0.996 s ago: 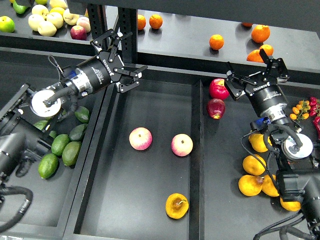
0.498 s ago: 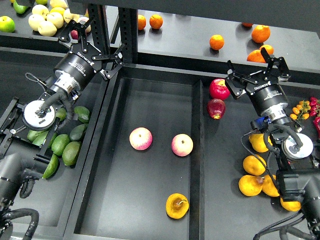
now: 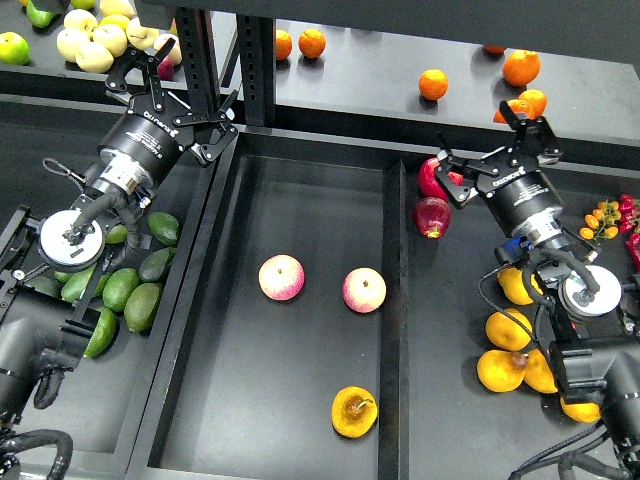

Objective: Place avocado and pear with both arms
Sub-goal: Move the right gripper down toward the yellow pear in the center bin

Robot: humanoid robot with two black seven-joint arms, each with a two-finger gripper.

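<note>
The pear (image 3: 354, 411), yellow-orange with a brown blotch and a short stem, lies at the front of the centre tray (image 3: 300, 200). Several dark-green avocados (image 3: 143, 305) lie in the left bin, partly hidden under my left arm. My left gripper (image 3: 172, 88) is open and empty above the back of the left bin, well behind the avocados. My right gripper (image 3: 490, 145) is open and empty over the back of the right bin, just right of two red apples (image 3: 432, 216).
Two pink-yellow apples (image 3: 281, 277) (image 3: 364, 290) lie mid-tray. Yellow-orange fruits (image 3: 507, 330) fill the right bin beside my right arm. Oranges (image 3: 433, 84) and pale apples (image 3: 95, 45) lie on the back shelf. A black upright post (image 3: 255, 60) stands right of my left gripper.
My left gripper swung left and back, from the centre tray's back-left corner to above the left bin. My right gripper shifted slightly left toward the red apples. Both stayed open.
</note>
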